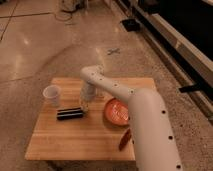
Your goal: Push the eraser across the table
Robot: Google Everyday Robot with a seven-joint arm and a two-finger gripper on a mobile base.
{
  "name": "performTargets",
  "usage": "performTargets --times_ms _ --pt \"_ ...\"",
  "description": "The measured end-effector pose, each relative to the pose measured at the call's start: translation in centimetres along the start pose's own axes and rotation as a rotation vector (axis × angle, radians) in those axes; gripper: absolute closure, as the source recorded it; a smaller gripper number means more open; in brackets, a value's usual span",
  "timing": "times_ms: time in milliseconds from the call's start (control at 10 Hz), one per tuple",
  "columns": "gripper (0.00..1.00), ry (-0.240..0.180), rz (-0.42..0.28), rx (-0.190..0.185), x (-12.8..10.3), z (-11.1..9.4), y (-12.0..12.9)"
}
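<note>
The eraser (70, 113), a flat black bar with a pale stripe, lies on the light wooden table (75, 142), left of centre and roughly parallel to the front edge. My gripper (85, 103) points down at the eraser's right end, touching or nearly touching it. My white arm (135, 107) reaches in from the lower right over the table.
A white cup (51, 95) stands just behind and left of the eraser. An orange-red bowl (117, 112) sits to the right of the gripper. A dark red elongated object (125, 140) lies near the front right edge. A speckled floor surrounds the table.
</note>
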Motion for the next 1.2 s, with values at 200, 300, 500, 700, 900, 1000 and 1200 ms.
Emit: performTargets --times_ms 200,300,500,700,900,1000,1200 --pt "1.00 -0.015 -0.021 0.011 -0.7 0.3 -0.6" --pt "1.00 -0.024 -0.037 0.021 -1.1 0.5 -1.2" --pt "1.00 -0.036 -0.067 0.042 -1.6 0.7 -2.4" --pt "1.00 -0.046 -0.098 0.067 -2.0 0.9 -3.6" --pt "1.00 -0.058 -0.120 0.092 -2.2 1.2 -4.6" --pt "0.98 -0.064 -0.126 0.102 -2.3 1.3 -4.9" --pt "0.93 -0.063 -0.123 0.114 -2.1 1.2 -4.8"
